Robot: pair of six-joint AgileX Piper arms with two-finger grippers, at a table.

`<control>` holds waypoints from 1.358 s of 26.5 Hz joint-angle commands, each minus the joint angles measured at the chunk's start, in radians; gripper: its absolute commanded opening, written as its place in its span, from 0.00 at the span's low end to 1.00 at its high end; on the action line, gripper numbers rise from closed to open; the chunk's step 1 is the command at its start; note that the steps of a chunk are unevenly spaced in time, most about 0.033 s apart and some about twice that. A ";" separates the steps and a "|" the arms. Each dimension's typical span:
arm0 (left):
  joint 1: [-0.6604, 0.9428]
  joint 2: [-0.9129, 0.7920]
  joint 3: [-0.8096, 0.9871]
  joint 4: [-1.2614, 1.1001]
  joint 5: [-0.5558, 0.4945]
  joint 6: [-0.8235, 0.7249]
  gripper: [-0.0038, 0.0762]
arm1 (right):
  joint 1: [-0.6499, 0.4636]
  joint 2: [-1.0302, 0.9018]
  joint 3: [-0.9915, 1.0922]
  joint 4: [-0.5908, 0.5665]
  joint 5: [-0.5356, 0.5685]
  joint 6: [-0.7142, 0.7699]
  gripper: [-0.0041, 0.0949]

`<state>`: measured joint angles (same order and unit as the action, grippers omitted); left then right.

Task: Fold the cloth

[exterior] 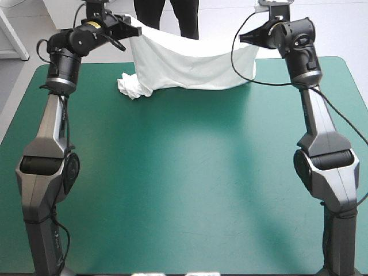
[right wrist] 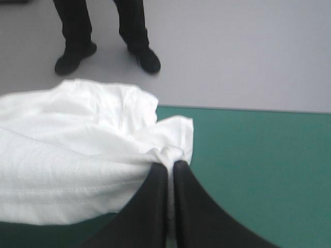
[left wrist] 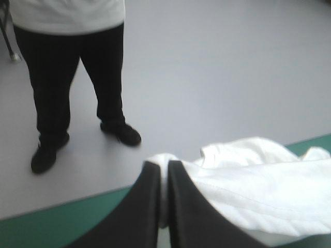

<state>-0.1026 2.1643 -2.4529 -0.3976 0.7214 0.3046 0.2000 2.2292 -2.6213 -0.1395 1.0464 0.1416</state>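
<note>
Nearest the camera, the front half of the table was seen as a plain spread of teal-green cover, flanked on either side by the two arms. Over the far part of the table the T-shirt was held up as a white sheet. It was stretched between the two grippers and sagged a little in the middle of its upper edge. Its lower edge was hung at or just above the cover; which of the two could not be told. A crumpled bunch of fabric at the lower corner on the left arm's side was laid on the table.

The left gripper was held high near the far left corner, clamped on one upper corner of the T-shirt. In the left wrist view its black fingers were pressed all but together, with a thin strip of white fabric pinched between them and more cloth spilled to one side. The right gripper was held high toward the far right, likewise clamped on the opposite upper corner. In the right wrist view its fingers were nearly met, with gathered fabric gripped at their tips.
</note>
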 commanded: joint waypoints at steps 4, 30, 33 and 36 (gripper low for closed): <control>-0.015 0.031 -0.018 0.106 0.100 -0.117 0.04 | -0.007 0.066 -0.023 0.028 0.031 -0.002 0.02; -0.113 -0.616 1.424 0.420 -0.685 -0.281 0.04 | 0.146 -0.417 1.197 -0.260 -0.683 0.186 0.03; -0.113 -0.742 1.605 0.415 -0.721 -0.305 0.04 | 0.151 -0.636 1.563 -0.475 -0.732 0.476 0.03; -0.117 -0.898 1.782 0.355 -0.655 -0.324 0.04 | 0.154 -0.815 1.751 -0.476 -0.699 0.503 0.03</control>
<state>-0.2155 1.3795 -0.7268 0.0062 0.0858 0.0000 0.3576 1.5508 -0.9319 -0.5768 0.3738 0.6173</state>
